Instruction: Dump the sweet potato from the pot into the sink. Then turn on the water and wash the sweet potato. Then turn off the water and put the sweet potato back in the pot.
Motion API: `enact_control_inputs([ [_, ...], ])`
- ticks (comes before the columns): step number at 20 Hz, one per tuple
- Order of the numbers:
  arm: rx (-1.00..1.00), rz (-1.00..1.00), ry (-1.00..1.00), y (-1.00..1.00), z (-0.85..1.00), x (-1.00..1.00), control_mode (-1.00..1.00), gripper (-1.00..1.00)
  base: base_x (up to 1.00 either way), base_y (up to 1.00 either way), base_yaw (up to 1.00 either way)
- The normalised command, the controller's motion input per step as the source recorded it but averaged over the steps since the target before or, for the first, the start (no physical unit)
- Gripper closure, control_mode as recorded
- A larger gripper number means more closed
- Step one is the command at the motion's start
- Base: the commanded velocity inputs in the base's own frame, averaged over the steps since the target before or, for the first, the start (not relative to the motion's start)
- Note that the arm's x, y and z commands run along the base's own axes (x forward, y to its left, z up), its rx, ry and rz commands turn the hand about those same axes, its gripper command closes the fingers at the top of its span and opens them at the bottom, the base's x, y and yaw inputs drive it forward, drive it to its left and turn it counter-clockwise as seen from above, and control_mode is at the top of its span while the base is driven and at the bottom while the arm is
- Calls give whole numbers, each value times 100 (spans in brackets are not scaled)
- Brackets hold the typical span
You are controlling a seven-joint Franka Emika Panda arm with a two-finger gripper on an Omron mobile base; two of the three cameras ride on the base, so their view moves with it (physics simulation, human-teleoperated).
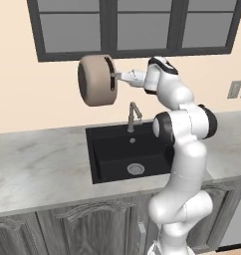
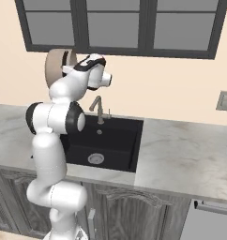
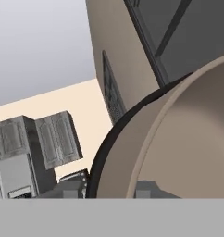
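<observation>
Its pincer (image 1: pixel 116 76) clamped on the rim, the arm holds the pot (image 1: pixel 96 80) tipped on its side high above the sink (image 1: pixel 127 152), apparently to dump the unseen sweet potato.

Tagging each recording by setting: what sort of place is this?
A rendered home kitchen: a black sink with a grey faucet set in a marble counter, wooden cabinets beneath, a window above.

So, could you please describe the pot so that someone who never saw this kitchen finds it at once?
Start at the black sink set in the marble counter, under the dark-framed window. High above the sink, left of the grey faucet, the white arm's gripper holds the pot by its rim. It is round, tan, tipped sideways, and the one thing in mid-air.
</observation>
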Motion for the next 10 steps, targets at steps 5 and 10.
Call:
enact_control_inputs([
  [5,14,4,0,-37,-1,27,-100,100,0,0,0],
  [10,12,2,0,-42,-3,41,-100,100,0,0,0],
])
